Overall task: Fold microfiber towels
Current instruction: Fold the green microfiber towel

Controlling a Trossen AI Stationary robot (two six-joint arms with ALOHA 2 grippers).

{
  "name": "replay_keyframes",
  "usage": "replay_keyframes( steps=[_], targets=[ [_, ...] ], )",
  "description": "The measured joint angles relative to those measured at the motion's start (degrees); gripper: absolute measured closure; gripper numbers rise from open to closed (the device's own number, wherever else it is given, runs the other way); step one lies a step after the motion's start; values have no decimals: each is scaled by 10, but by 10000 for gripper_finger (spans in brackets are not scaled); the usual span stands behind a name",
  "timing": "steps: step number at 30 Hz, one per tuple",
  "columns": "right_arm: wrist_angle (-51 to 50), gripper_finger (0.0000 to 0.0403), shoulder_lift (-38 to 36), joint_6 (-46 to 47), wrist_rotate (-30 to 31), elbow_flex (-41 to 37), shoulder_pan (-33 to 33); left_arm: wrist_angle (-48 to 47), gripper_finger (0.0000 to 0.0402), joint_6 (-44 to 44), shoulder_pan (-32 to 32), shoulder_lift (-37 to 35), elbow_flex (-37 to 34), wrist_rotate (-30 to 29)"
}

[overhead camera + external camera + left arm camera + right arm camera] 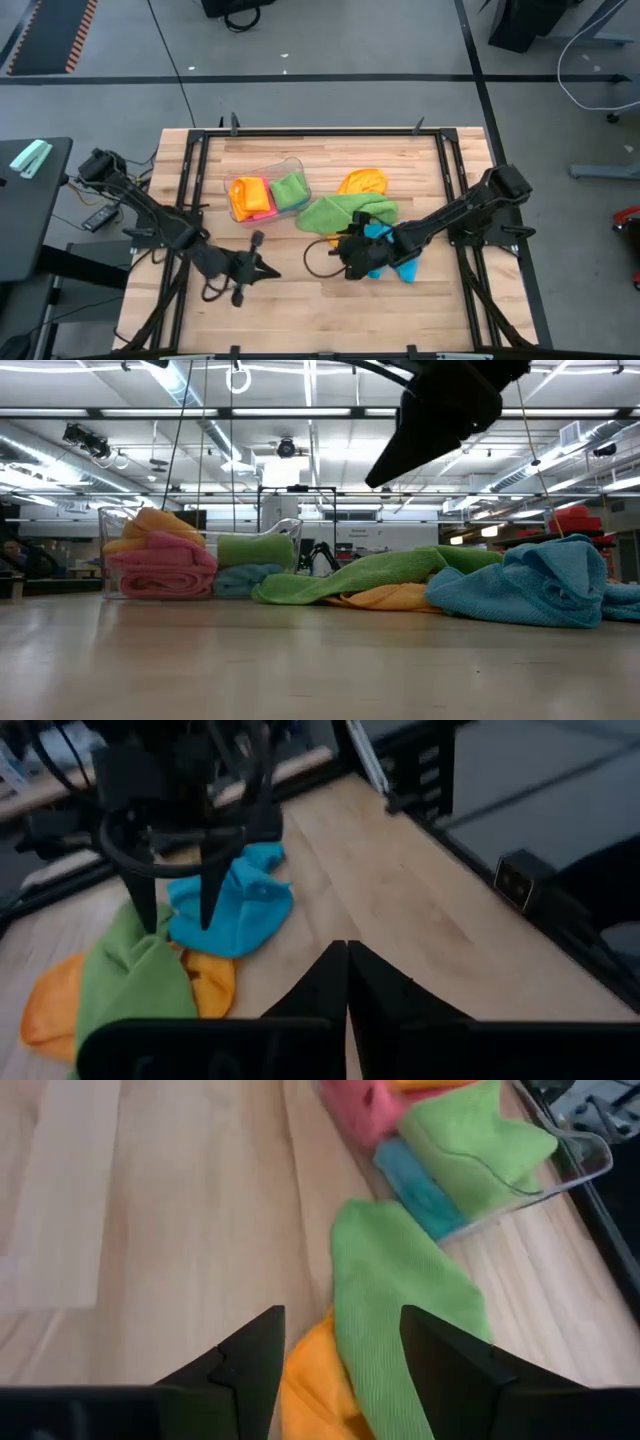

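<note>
Hovering over the loose pile, the right gripper had its fingers parted w/ nothing between them, tips above the orange towel and the edge of the green towel. Blue towel lay crumpled just beside it, touching the green one.

Left gripper sat pinched together, empty, over bare wood near the front-left; its fingers met in a point.

Tub stood toward the back, left of centre, holding folded towels: pink, orange, green.

Room to move: wide bare table across the front and btwn the two grippers; pile was well clear of the front edge. Black frame rails ran along the left, right and back edges. Green towel's end reached close to the tub.

Views differ: right wrist view showed a folded blue towel inside the tub under the green, which the high view mostly hid. Low view showed the pile's height, blue bunched tallest, orange flat under green. Left wrist view showed the right gripper's fingers pointing down at the blue towel.
</note>
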Motion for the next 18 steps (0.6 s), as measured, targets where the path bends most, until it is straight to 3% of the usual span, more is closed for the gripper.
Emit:
replay_keyframes(
  steps=[11,18],
  targets=[
    [303,199,-160,-56,-118,-216,-65,78,386,30,19,-196,-134,-1],
    [472,199,-194,-56,-166,-309,-110,113,391,74,71,-295,-195,-3]
  ],
)
